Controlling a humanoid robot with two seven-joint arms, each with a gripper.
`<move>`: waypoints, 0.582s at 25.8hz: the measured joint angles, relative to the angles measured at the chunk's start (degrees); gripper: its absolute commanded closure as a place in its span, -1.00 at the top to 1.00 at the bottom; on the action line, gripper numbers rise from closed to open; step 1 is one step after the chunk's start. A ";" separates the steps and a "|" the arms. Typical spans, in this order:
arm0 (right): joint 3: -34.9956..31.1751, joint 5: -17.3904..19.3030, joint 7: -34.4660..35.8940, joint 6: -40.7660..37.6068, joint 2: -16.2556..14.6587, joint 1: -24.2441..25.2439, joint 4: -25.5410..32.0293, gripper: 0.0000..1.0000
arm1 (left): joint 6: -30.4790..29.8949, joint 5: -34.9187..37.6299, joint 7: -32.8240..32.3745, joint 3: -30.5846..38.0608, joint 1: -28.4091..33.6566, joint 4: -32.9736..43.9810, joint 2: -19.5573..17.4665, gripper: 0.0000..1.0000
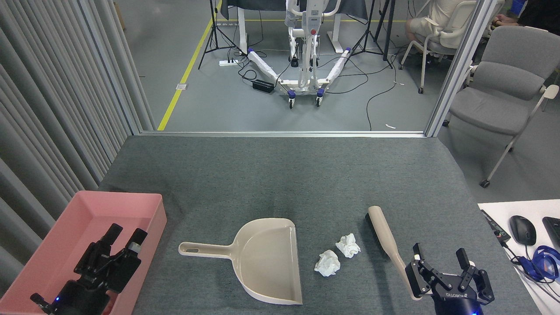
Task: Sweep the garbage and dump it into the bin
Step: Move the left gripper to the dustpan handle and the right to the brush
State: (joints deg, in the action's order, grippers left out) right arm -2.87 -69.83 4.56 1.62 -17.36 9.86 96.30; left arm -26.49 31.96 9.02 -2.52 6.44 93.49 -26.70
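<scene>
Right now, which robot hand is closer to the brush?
The right gripper, sitting open right beside the brush handle. The left gripper is far off, over the pink bin.

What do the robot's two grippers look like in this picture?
Both the left gripper and the right gripper are black, with angular linked fingers. The right one has white lettering on its body. A small blue light glows near each wrist.

Near end of the brush handle [396, 256] behind the right tool [442, 273].
</scene>
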 measured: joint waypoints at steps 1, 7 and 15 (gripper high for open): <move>0.03 -0.02 0.01 -0.01 0.00 0.17 -0.04 0.96 | -0.22 -0.82 -0.08 -0.50 0.07 0.26 0.03 0.99; 0.97 -0.09 0.02 -0.07 0.09 0.67 -1.13 0.96 | -0.76 -4.18 -0.18 -4.31 0.22 2.31 1.64 0.99; 2.75 0.02 0.25 -0.32 1.71 0.19 -4.78 0.96 | 0.99 -4.86 -0.19 -7.19 0.04 2.75 7.54 0.99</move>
State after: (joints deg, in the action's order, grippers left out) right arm -0.12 -69.81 4.82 1.30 -15.65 10.05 91.52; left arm -25.50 27.10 8.84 -9.71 6.48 96.23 -19.17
